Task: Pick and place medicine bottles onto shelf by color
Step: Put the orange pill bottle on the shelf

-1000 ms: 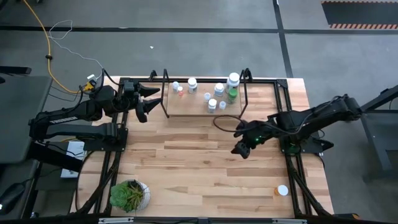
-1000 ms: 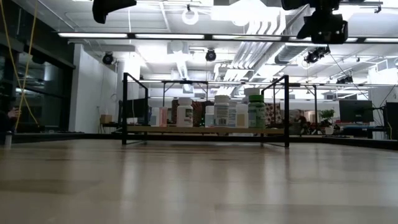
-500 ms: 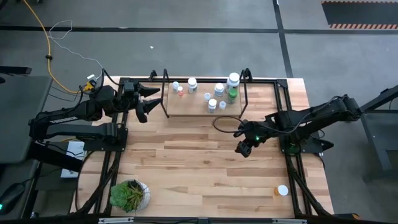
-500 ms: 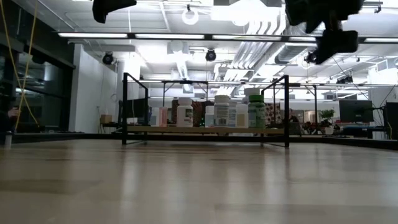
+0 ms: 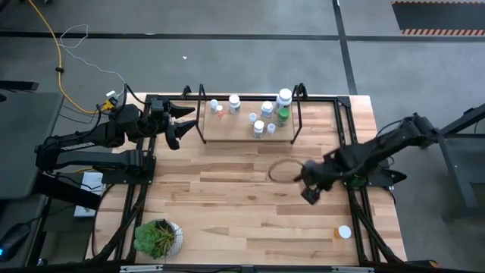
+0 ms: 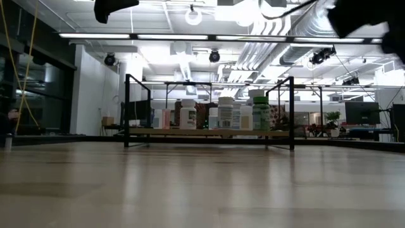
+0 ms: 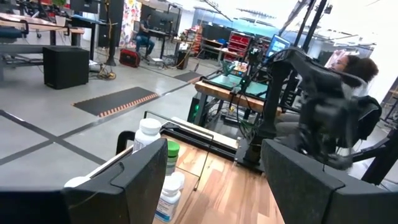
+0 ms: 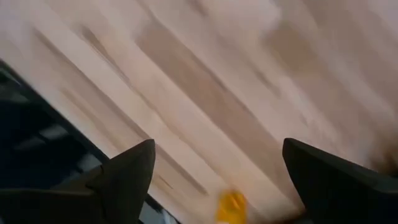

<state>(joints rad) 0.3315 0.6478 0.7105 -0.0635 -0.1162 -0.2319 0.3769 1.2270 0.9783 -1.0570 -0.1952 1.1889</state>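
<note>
While your left gripper [image 5: 180, 121] waits by the table's [image 5: 227, 205] far left edge, just beside the shelf [image 5: 227, 130], its fingers stand apart with nothing between them. On the shelf, at the far edge's middle, you have the medicine bottles [image 5: 261, 114] grouped: white ones, a green one, a small orange one. Your right gripper [image 5: 309, 189] hangs over the right half of the table, fingers spread wide and empty. One orange bottle [image 5: 343, 232] lies near the near right corner.
</note>
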